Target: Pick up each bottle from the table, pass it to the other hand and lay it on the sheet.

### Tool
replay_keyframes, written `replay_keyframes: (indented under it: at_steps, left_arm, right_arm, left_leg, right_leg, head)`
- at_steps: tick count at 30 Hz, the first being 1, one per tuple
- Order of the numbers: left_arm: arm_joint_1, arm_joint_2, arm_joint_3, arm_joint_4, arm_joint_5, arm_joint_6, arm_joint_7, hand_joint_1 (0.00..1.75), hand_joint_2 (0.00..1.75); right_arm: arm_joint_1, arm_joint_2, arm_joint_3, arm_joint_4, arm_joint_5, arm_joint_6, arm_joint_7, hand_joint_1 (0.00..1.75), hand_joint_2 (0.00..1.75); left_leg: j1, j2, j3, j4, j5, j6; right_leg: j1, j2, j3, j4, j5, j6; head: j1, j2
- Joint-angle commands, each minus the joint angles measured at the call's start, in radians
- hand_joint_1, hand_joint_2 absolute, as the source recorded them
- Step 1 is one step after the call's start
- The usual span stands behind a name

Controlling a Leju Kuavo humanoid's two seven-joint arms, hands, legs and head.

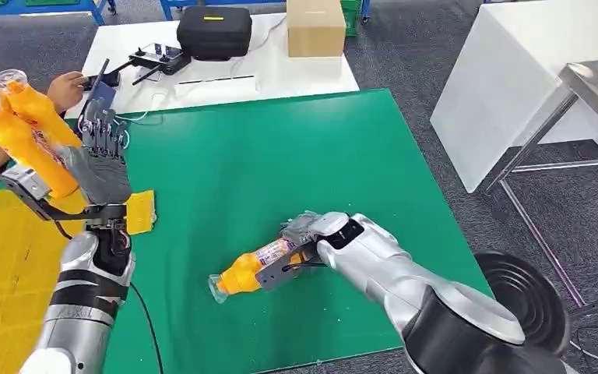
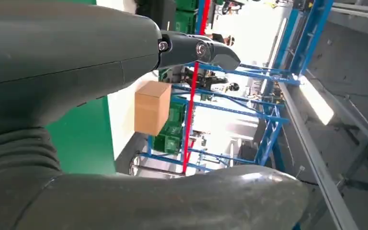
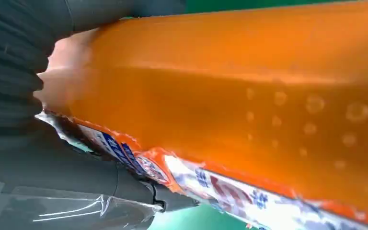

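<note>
Gripping an orange bottle (image 1: 255, 267) near the green table's (image 1: 280, 156) front edge, the right hand (image 1: 305, 234) has its fingers wrapped round the labelled body; the bottle lies on its side, cap toward the yellow sheet (image 1: 8, 265). Left hand (image 1: 103, 160) raised over the table's left edge, fingers straight and apart, holding nothing. Three more orange bottles (image 1: 15, 125) stand tilted at the left edge, above the sheet. Cardboard box (image 1: 315, 27) on the white table beyond.

Lighting: bright, even, overhead; soft shadows under my arms on the green counter (image 1: 280, 156). Glare: white counter (image 1: 296, 70) washed out; ceiling strip light (image 2: 316, 103) blown. Focus: orange bottle (image 3: 230, 96) blurred at close range.
</note>
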Motion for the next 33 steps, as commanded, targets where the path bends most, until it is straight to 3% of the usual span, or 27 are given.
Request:
replay_keyframes:
  at_steps: [1,5,7,8,10,17,20,21,24,33]
  left_arm:
    - [-0.065,0.013,0.004,0.108,0.005,-0.008,-0.001,0.0,0.0]
    - [-0.056,0.018,0.014,0.101,0.009,-0.009,-0.005,0.0,0.0]
    - [-0.032,0.02,0.032,0.074,0.037,-0.035,0.018,0.0,0.0]
    - [-0.006,0.021,0.048,0.045,0.069,-0.061,0.043,0.0,0.0]
    - [0.056,0.024,0.076,-0.012,0.158,-0.137,0.106,0.0,0.0]
    - [0.087,0.023,0.083,-0.045,0.181,-0.154,0.116,0.0,0.0]
    - [0.125,0.024,0.081,-0.064,0.272,-0.207,0.154,0.0,0.0]
    - [0.151,0.024,0.078,-0.091,0.28,-0.211,0.153,0.0,1.75]
    - [0.209,0.021,0.065,-0.157,0.287,-0.217,0.154,0.0,1.75]
    - [0.228,0.014,0.035,-0.182,0.274,-0.219,0.156,0.0,1.75]
  right_arm:
    - [0.033,-0.025,0.058,0.066,-0.002,0.049,0.01,1.75,1.75]
    - [0.033,-0.009,-0.015,0.069,-0.051,-0.036,0.089,1.75,1.75]
    - [0.029,0.009,-0.157,0.062,-0.157,-0.163,0.159,1.75,1.75]
    - [0.021,0.02,-0.291,0.047,-0.267,-0.239,0.184,1.75,1.75]
    - [0.012,0.02,-0.477,-0.043,-0.423,-0.342,0.132,1.75,1.75]
    - [0.023,-0.004,-0.518,-0.112,-0.46,-0.305,0.14,1.75,1.75]
    - [0.062,-0.036,-0.613,-0.287,-0.566,-0.334,0.024,1.75,1.75]
    - [0.09,-0.059,-0.621,-0.388,-0.591,-0.312,0.033,1.75,1.75]
    - [0.19,-0.12,-0.601,-0.654,-0.611,-0.288,0.078,1.75,1.75]
    - [0.293,-0.116,-0.503,-0.78,-0.591,-0.313,0.069,1.75,1.75]
  left_leg:
    - [0.002,-0.006,0.002,-0.001,0.001,-0.001]
    - [0.003,-0.006,0.004,-0.001,0.001,-0.002]
    - [0.002,-0.005,0.005,-0.001,0.001,-0.002]
    - [0.001,-0.003,0.006,0.0,0.0,-0.001]
    - [0.0,0.0,0.004,0.0,0.0,-0.001]
    - [0.002,0.0,0.002,0.001,-0.001,-0.002]
    - [0.002,-0.004,0.0,0.001,-0.001,-0.002]
    - [0.001,-0.001,-0.002,0.0,0.0,-0.001]
    - [0.002,0.0,-0.003,0.0,-0.002,-0.001]
    - [0.002,-0.003,-0.003,0.0,-0.001,-0.002]
  right_leg:
    - [0.002,-0.001,0.004,-0.003,0.001,0.0]
    - [0.002,-0.001,0.006,-0.003,0.001,-0.001]
    - [0.002,-0.001,0.007,-0.002,0.0,-0.001]
    - [0.001,0.0,0.006,-0.001,0.0,0.0]
    - [0.0,0.002,0.004,0.0,0.001,0.0]
    - [0.001,0.004,0.002,0.001,-0.001,-0.001]
    - [0.002,0.0,0.001,0.001,-0.001,0.0]
    - [0.001,0.001,-0.001,0.001,0.0,0.0]
    - [0.001,0.004,-0.002,0.001,-0.001,0.0]
    - [0.002,0.001,-0.001,0.0,-0.001,-0.001]
  head:
    - [0.0,0.0]
    - [0.0,0.0]
    - [0.0,0.0]
    - [0.0,0.0]
    - [0.001,0.0]
    - [0.0,0.0]
    - [0.0,0.0]
    - [0.0,0.0]
    - [0.0,0.0]
    - [0.0,0.0]
